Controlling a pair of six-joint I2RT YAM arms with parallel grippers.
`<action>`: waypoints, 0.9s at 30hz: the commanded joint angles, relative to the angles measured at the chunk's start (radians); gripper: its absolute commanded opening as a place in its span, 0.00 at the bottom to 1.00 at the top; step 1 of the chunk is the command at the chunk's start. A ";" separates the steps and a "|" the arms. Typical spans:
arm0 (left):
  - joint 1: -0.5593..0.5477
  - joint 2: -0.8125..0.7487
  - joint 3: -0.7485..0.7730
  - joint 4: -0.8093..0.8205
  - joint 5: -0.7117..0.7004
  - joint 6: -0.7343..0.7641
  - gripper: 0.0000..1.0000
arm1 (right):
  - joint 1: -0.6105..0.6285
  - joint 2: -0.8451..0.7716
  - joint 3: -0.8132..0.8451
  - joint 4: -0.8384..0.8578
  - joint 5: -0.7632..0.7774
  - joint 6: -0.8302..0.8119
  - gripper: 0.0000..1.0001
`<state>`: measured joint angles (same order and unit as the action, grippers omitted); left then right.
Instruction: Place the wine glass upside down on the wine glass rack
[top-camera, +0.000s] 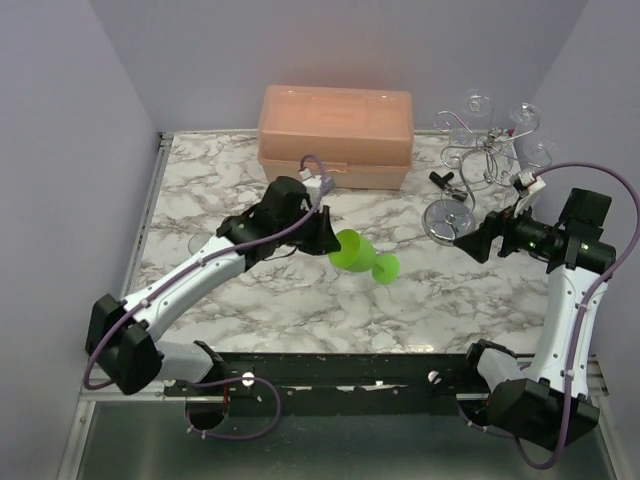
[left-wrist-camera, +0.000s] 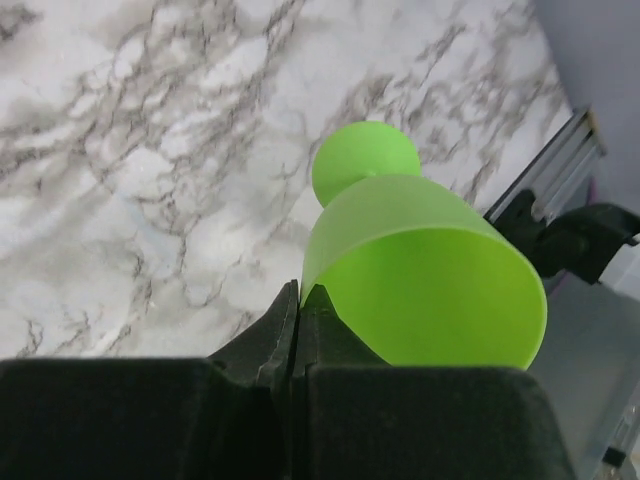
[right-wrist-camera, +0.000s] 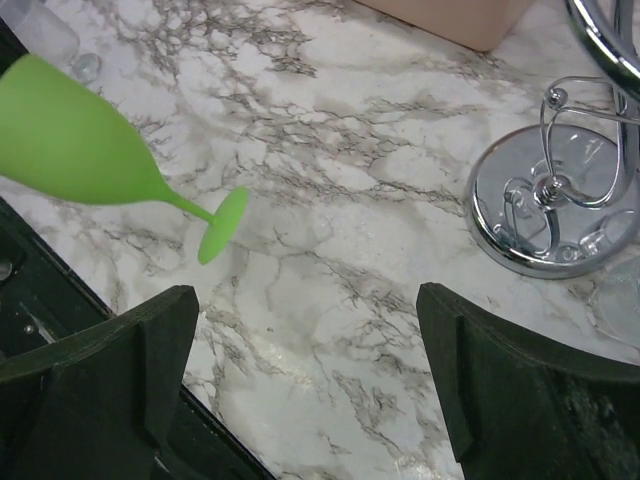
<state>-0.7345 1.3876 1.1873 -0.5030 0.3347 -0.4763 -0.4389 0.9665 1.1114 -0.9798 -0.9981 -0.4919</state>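
Left claw (left-wrist-camera: 298, 300) grips the tilted green wine glass (left-wrist-camera: 420, 270), seemingly clear of the desk (right-wrist-camera: 350, 150). Right claw (right-wrist-camera: 305, 330) hangs released near the wine glass rack (right-wrist-camera: 530, 225).

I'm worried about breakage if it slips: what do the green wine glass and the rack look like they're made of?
The green wine glass looks like plastic, perhaps silicone: lime green, matte and faintly translucent, with no glassy glints. The rack looks like chromed metal: thin bent wire on a mirror-polished round base that reflects its own loops.
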 joint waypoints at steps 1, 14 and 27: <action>0.029 -0.178 -0.197 0.490 0.038 -0.136 0.00 | 0.001 0.043 0.059 -0.124 -0.109 -0.113 0.98; -0.033 -0.170 -0.200 0.817 -0.127 -0.349 0.00 | 0.213 0.045 0.045 0.031 -0.070 0.158 0.79; -0.097 -0.124 -0.152 0.799 -0.140 -0.366 0.00 | 0.247 -0.084 -0.048 0.461 0.138 0.543 0.42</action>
<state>-0.8215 1.2602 1.0088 0.2531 0.2188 -0.8265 -0.1974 0.9207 1.0794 -0.6987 -0.9394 -0.0792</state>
